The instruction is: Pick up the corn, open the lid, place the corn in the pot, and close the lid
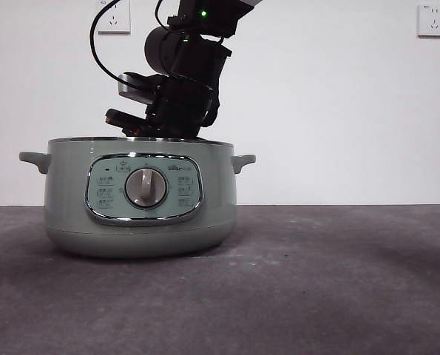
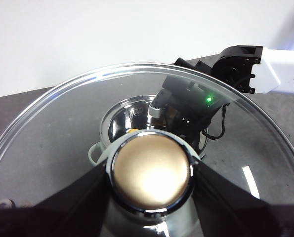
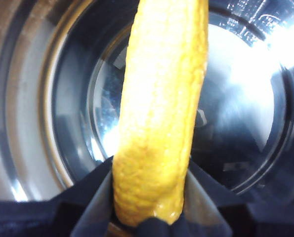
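Note:
The pale green pot [image 1: 142, 196] stands on the table at the left, without its lid. My right arm [image 1: 183, 89] reaches down into it from above, so the gripper tip is hidden behind the rim in the front view. My right gripper [image 3: 149, 182] is shut on the yellow corn [image 3: 161, 98], held inside the pot over its shiny steel bowl [image 3: 235, 123]. My left gripper [image 2: 150, 197] is shut on the knob [image 2: 150, 170] of the glass lid [image 2: 63, 128] and holds it high above the pot [image 2: 118, 123], which shows through the glass. The lid is out of the front view.
The grey table [image 1: 316, 281] stretches to the right of the pot. A white wall stands behind with two sockets [image 1: 114, 16] [image 1: 433, 20]. The right arm's white link [image 2: 280, 69] shows beyond the lid's rim.

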Controlling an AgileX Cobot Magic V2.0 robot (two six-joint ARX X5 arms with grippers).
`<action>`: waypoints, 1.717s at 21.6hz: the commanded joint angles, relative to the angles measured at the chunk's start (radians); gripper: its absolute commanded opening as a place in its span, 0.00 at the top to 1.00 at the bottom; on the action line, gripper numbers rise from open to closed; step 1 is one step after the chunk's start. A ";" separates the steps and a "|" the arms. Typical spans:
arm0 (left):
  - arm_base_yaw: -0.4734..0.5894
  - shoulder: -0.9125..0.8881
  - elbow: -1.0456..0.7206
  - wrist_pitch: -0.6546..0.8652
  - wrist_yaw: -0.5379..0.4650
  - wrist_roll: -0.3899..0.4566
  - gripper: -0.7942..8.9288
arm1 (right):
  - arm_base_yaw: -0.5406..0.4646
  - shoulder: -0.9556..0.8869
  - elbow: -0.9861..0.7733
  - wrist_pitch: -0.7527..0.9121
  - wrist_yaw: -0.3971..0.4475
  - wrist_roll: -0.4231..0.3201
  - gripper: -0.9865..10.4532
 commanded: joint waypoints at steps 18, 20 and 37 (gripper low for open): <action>-0.040 0.202 0.011 0.180 0.007 0.029 0.93 | -0.006 -0.009 0.745 -0.341 0.197 0.085 0.50; -0.054 0.262 0.014 0.223 0.011 0.029 0.93 | -0.006 -0.066 0.742 -0.344 0.198 0.096 0.50; -0.189 0.732 0.017 0.625 0.033 0.032 0.93 | 0.055 -0.867 0.031 -0.344 0.078 0.090 0.50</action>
